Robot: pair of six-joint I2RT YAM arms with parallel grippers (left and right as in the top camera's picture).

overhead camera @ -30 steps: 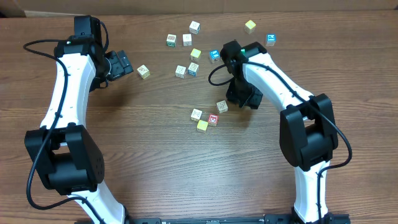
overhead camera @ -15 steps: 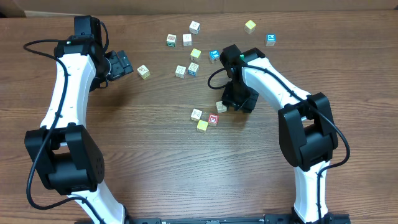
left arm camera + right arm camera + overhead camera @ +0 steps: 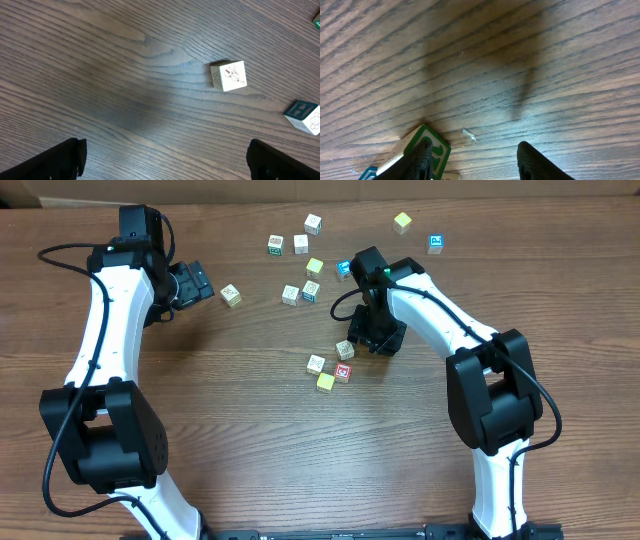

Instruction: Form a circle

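Circle (image 3: 343, 372): one cube (image 3: 427, 150) was cut off at wrist-view edge, partly hidden by right pincer (image 3: 475, 160) (half-open, empty). 4 cubes made a loose arc. Left pincer (image 3: 167, 160) gaped wide.

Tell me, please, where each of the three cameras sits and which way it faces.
Overhead: fixed above, looking straight down on the table; the left arm and right arm show, cut off at the bottom edge.
Left wrist: on the left arm, looking down at wood and a whitish cube; its dark fingertips fill the bottom corners, jaws wide open.
Right wrist: on the right arm, low over the wood, facing a green-printed cube; its fingertips show below.
Shared: overhead and right wrist likely both show that cube beside the right jaws.
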